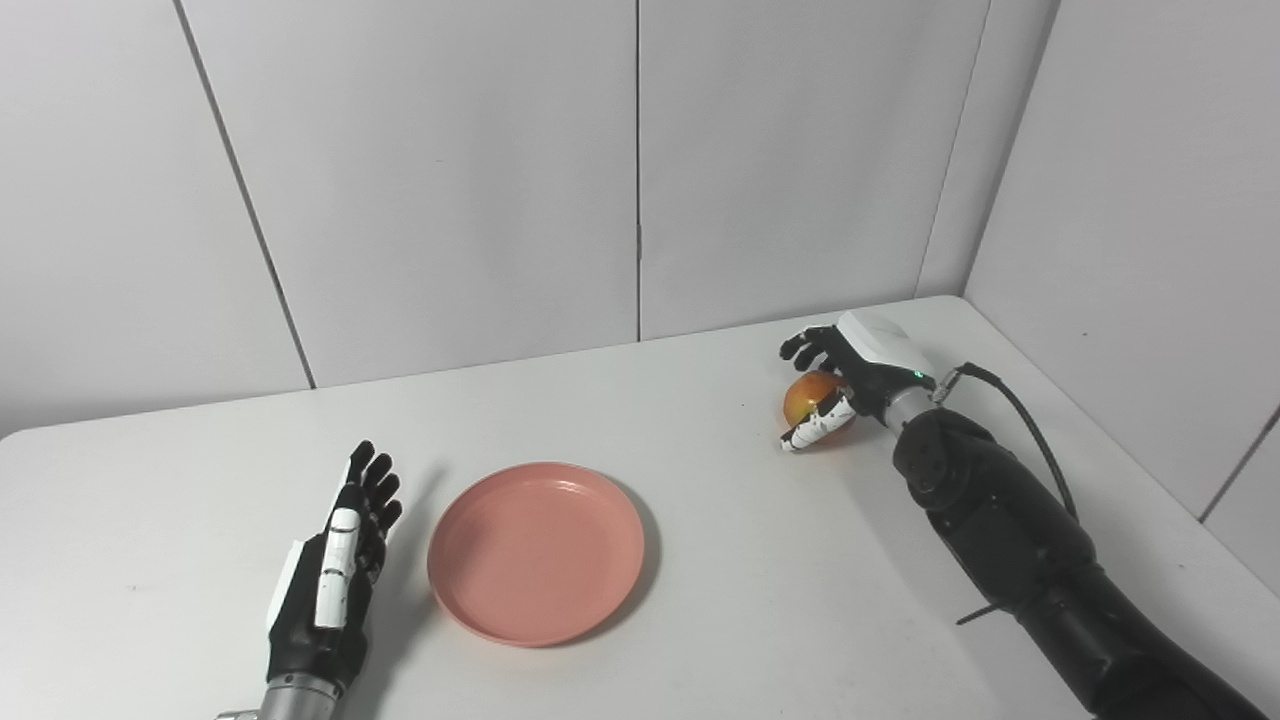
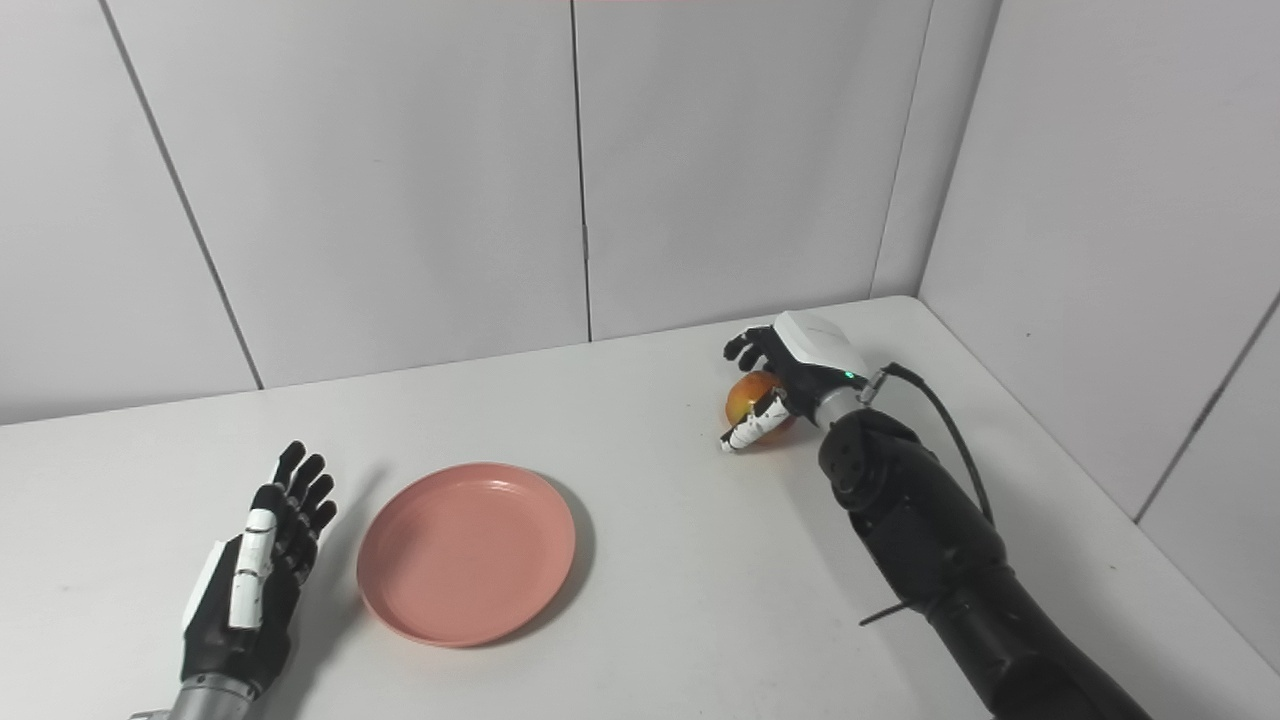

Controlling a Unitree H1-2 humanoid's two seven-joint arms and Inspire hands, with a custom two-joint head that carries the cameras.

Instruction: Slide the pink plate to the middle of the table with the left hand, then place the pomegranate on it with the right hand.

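The pink plate [image 1: 536, 552] lies flat on the white table [image 1: 720, 560], left of its middle. My left hand [image 1: 335, 570] hovers open above the table just left of the plate, fingers straight, a small gap from the rim. The pomegranate [image 1: 812, 397], orange-red, sits on the table at the back right. My right hand [image 1: 845, 375] is open around it, fingers extended beyond its far side and the thumb [image 1: 815, 428] against its near side. The fruit still appears to rest on the table.
Grey wall panels close off the table at the back and right. The right forearm [image 1: 1000, 520] with its black cable [image 1: 1030, 420] stretches over the table's right side. Bare tabletop lies between plate and pomegranate.
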